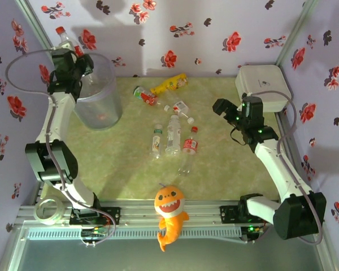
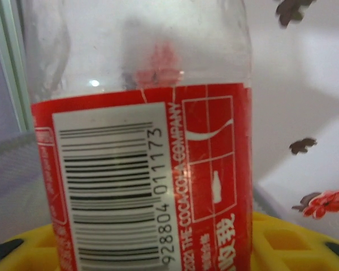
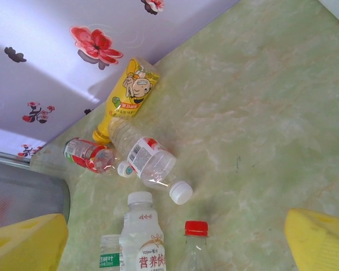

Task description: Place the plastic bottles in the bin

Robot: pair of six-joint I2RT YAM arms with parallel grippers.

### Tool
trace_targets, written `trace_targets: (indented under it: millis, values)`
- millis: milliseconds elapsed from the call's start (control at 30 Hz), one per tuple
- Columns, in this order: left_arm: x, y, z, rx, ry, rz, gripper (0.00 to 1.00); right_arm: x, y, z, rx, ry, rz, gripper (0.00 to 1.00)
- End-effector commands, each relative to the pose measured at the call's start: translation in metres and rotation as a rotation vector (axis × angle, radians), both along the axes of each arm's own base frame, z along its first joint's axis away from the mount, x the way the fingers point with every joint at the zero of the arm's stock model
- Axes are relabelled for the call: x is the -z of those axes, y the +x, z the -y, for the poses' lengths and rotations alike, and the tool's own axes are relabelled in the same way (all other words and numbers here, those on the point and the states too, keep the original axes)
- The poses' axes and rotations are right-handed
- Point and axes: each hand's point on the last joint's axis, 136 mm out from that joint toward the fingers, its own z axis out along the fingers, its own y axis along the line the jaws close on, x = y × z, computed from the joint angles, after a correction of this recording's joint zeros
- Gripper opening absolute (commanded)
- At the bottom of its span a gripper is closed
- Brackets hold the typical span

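The left gripper (image 1: 66, 53) has its jaws closed on a red-labelled bottle (image 2: 147, 169), clamped across the label band. The bottle is held up at the far left corner, by the back rim of the bin (image 1: 110, 84). From above it may be over the mouth or just behind it, and the angle leaves that unclear. The right gripper (image 1: 226, 110) hovers with jaws spread wide and empty above the surface (image 3: 260, 113).

The other bottles (image 1: 172, 135) lie on their sides mid-surface. The yellow bottle (image 3: 130, 90) is near the back wall, touching a clear one.

All look empty, so they are probably very light, with thin walls that dent under a hard squeeze. The glossy plastic and slick labels could let a bottle twist or slide in a loose grip. Being round, the lying ones will likely roll if nudged from one side. The best hold looks like the middle of the barrel, jaws across the short axis, closing evenly from both sides. The shoulder near the cap is probably stiffer, but it tapers and could squirt out.
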Motion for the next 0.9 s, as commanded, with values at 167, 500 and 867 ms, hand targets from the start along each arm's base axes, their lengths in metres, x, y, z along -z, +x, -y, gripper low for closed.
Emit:
trace_targets:
  millis: [167,500,867]
  values:
    - [0.033,0.013,0.007,0.042,-0.052,-0.036,0.00,0.002,-0.001,0.005,0.006,-0.032,0.001,0.99]
    - [0.084,0.025,0.006,0.035,-0.060,-0.123,0.00,0.005,-0.001,0.005,0.008,-0.037,-0.005,0.99]
    - [0.122,0.026,0.010,0.042,-0.097,-0.175,0.08,0.008,-0.003,0.007,0.013,-0.045,-0.010,0.99]
